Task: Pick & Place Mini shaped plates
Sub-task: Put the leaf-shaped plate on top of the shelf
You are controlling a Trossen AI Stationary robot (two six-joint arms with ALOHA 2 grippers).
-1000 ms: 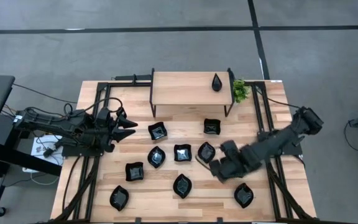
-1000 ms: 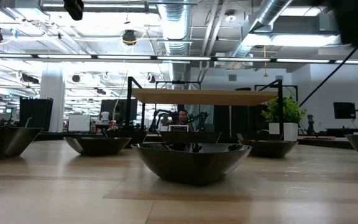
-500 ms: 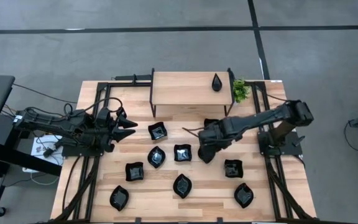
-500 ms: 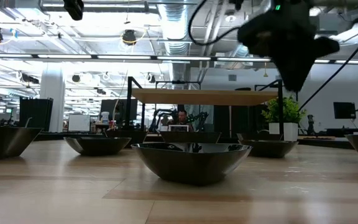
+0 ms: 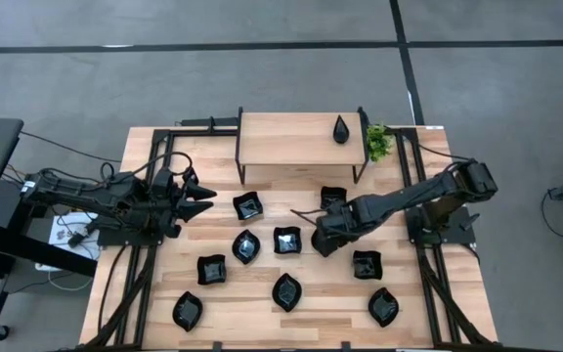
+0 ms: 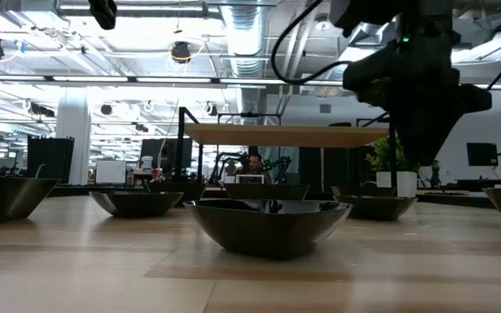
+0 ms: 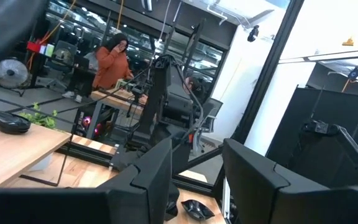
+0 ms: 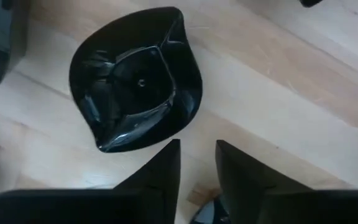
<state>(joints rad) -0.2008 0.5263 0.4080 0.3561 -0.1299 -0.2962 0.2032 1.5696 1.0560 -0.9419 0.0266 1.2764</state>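
From above, your right claw (image 5: 321,241) hangs over a leaf-shaped plate (image 5: 324,238) beside the square plate (image 5: 286,241); it hides that plate. Left claw (image 5: 201,200) waits spread.

Low view: the surface (image 6: 250,278) contact is unseen.

Right wrist: fingers (image 8: 166,163) slightly parted, empty; closing off-centre could flip the glossy rim.

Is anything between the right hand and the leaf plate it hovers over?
Nothing visible. In the right wrist view the leaf plate lies bare on the wood just ahead of the right hand, with no other dish between. From above, the right hand sits over it; neighbouring plates stand apart.
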